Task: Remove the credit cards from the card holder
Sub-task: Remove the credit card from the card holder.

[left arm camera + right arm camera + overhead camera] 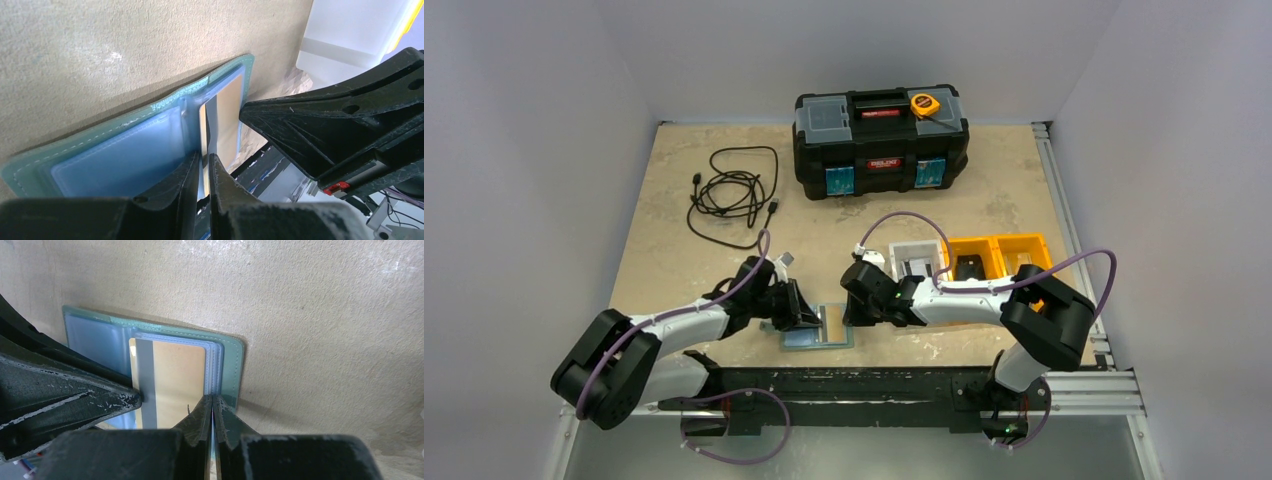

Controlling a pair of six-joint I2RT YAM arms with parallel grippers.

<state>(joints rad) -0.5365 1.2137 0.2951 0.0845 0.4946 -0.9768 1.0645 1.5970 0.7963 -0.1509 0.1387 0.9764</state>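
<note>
Way out past the grippers we've got the black toolbox (881,150) with a yellow tape measure (924,104) on its lid. The open teal card holder (231,365) lies flat right under both sets of fingertips. A tan-orange card (177,375) with a grey stripe sits at the pale blue pockets on the right gripper's side. The right gripper (212,407) is pressed together on the holder. The left gripper (204,170) is a sliver apart around the card's edge, and we can't tell if it's pinching.
</note>
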